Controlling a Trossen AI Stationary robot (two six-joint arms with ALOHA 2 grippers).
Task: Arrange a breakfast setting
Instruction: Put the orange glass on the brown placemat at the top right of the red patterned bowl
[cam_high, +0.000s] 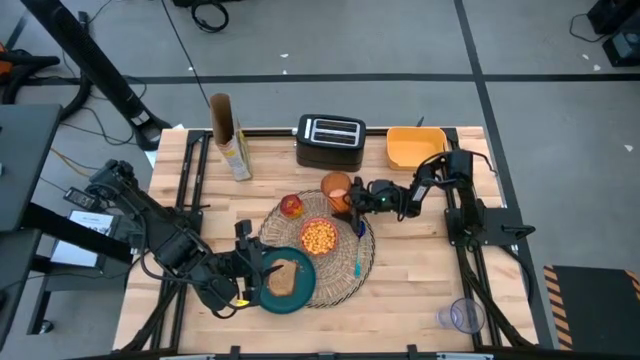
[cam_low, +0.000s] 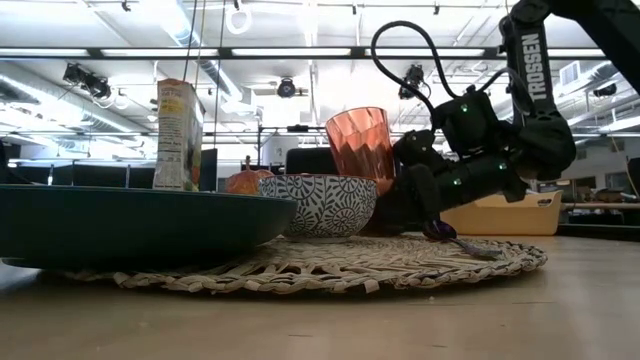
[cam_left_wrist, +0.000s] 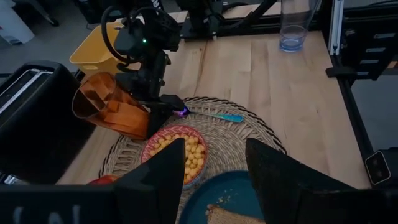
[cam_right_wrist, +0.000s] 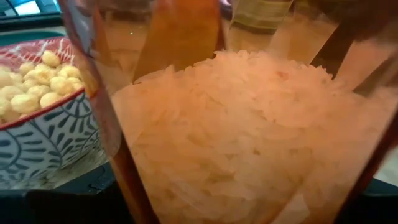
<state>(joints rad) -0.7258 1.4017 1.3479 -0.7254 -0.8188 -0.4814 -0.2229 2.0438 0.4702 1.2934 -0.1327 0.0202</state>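
The round straw placemat (cam_high: 335, 275) lies at the table's middle. On it rest the dark teal plate (cam_high: 300, 295) with the toast slice (cam_high: 283, 280), the red bowl (cam_high: 319, 237) of cereal balls, the red apple (cam_high: 291, 205) and the blue spoon (cam_high: 358, 255). The translucent orange cup (cam_high: 337, 188) is at the mat's far edge, tilted in the low view (cam_low: 358, 140). My right gripper (cam_high: 353, 197) reaches in from the table's right and is shut on the cup. My left gripper (cam_high: 250, 268) is open over the plate's left rim (cam_left_wrist: 230, 196), touching nothing that shows. My right gripper holds the orange cup by its lower wall (cam_left_wrist: 140, 118), one finger on each side. The fingers (cam_low: 412, 200) come level from the table's right, low over the mat. The cup is held tilted; the bowl hides whether its base is on the mat.
A black toaster (cam_high: 330, 140) and a yellow-orange bin (cam_high: 415, 147) stand at the far edge. A carton with a cardboard tube (cam_high: 232, 145) is at the far left. A clear cup (cam_high: 460, 315) stands near the front right corner. Bare wood lies right of the mat.
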